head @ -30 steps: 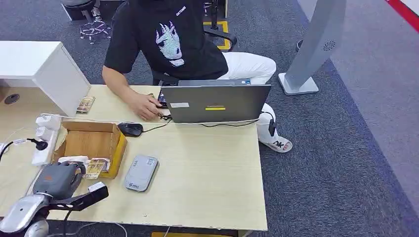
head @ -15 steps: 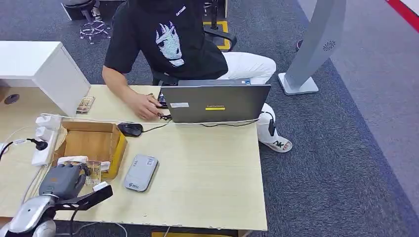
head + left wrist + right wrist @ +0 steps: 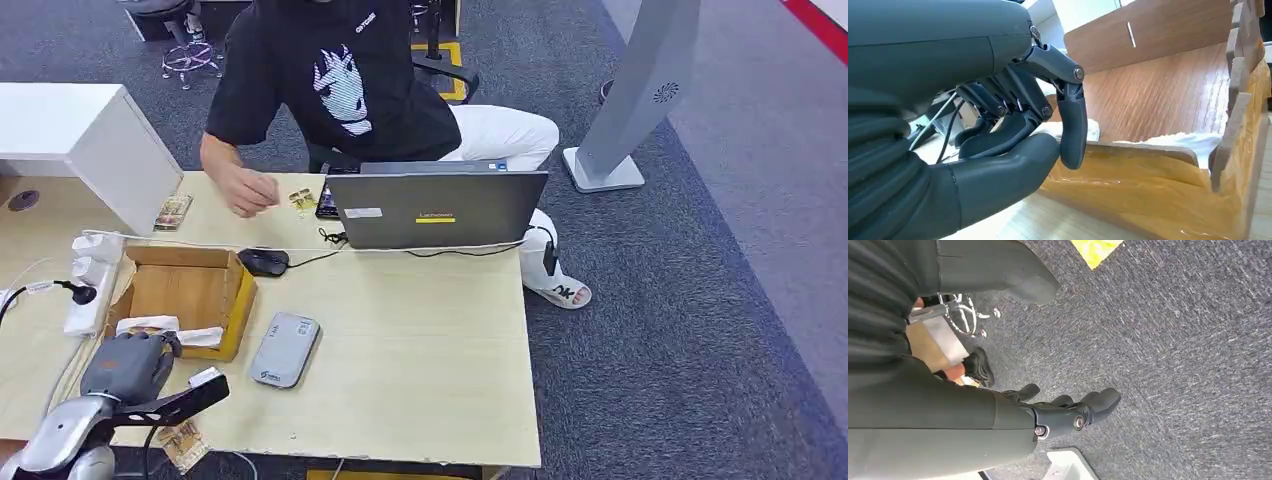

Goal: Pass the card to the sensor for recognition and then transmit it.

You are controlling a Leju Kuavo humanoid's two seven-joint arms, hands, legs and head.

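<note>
One left hand [image 3: 128, 365] lower left, fingers curled on nothing, beside box [image 3: 190, 290], card [image 3: 184, 443] at table [image 3: 420, 340] edge, right hand [image 3: 1068, 412] spread over carpet [image 3: 1173, 350].

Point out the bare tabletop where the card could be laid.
Free: the wide stretch between the grey sensor, the laptop and the table's right edge. Crowded: the left side, with box, power strip and left hand.
</note>
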